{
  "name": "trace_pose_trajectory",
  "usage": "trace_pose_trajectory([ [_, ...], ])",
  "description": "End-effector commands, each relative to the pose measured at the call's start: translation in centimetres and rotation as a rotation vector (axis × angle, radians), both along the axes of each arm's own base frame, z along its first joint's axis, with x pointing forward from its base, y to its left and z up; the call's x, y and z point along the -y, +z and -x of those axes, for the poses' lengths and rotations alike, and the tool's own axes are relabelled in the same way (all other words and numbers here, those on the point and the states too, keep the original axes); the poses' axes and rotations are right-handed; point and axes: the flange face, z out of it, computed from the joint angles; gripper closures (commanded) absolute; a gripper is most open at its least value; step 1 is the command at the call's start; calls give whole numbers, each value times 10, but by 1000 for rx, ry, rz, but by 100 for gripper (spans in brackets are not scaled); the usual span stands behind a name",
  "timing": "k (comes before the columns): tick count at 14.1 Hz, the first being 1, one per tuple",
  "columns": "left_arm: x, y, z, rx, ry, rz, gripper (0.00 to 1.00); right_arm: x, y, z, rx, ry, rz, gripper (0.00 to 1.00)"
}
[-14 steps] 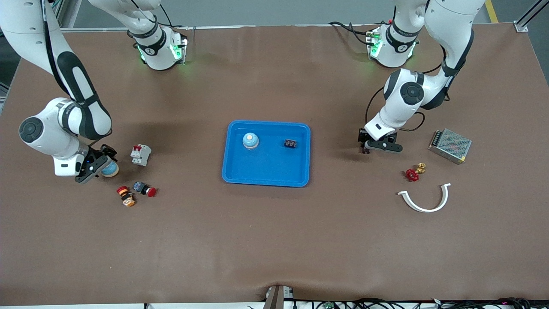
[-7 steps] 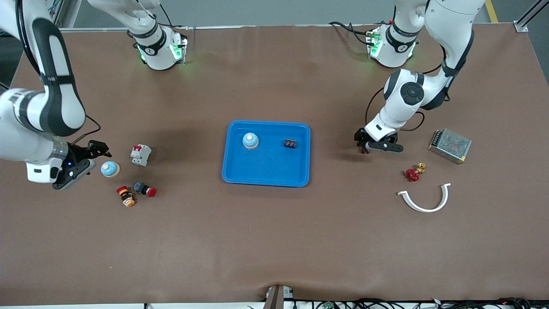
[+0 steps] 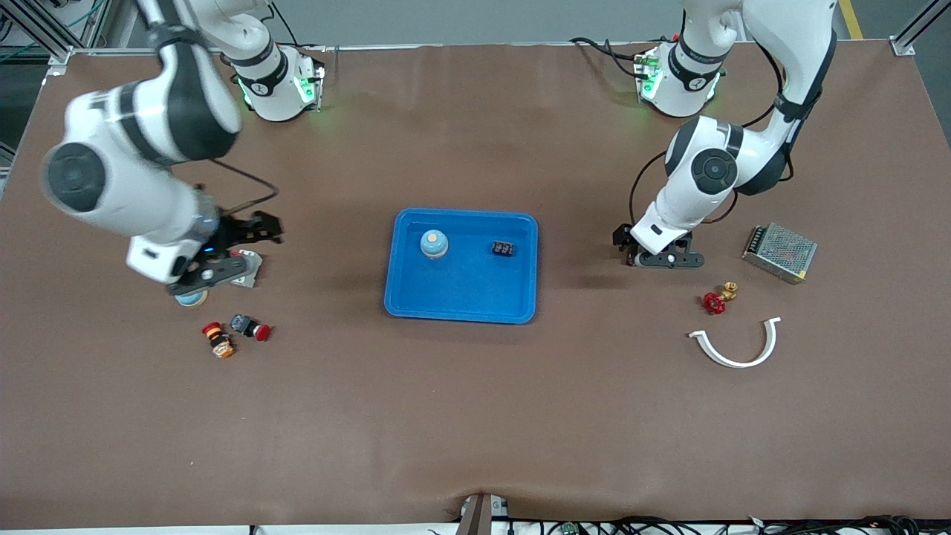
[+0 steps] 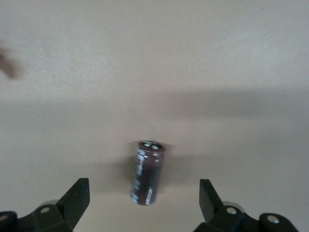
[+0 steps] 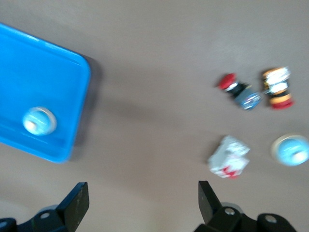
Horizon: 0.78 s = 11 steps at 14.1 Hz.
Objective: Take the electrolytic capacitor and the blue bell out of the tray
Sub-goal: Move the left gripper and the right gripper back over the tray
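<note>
With the electrolytic capacitor [image 4: 147, 172] lying on the surface under my spread left gripper [image 3: 645, 250], one blue bell [image 3: 434, 243] remained in the tray [image 3: 461, 297]; the right gripper [image 3: 236, 249], jaws spread, hung seemingly empty over the circuit breaker.

- Brown surface [image 3: 475, 416] carries the blue tray [image 3: 461, 301].
- Toward the right arm's end: breaker [image 3: 247, 271], pushbuttons [image 3: 236, 332], bell [image 3: 192, 299].
- Toward the left arm's end: capacitor [image 4: 147, 172], power supply [image 3: 779, 252], valve [image 3: 718, 299], white clip [image 3: 737, 344].
</note>
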Motion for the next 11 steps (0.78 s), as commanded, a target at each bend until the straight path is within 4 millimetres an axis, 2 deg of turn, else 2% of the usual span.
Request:
trace_pose_trajectory([
  [1,25,15,3,-1,123,0,0,-52,-8,16,12,-164,11,0],
  [4,49,23,5,6,308,12,0,-105,-36,41,37,-270,-33,0],
  [8,80,25,-2,-13,654,36,0,-187,-86,78,81,-339,-17,0],
  [11,109,20,-6,-36,842,49,0,-223,-126,94,105,-345,-4,0],
])
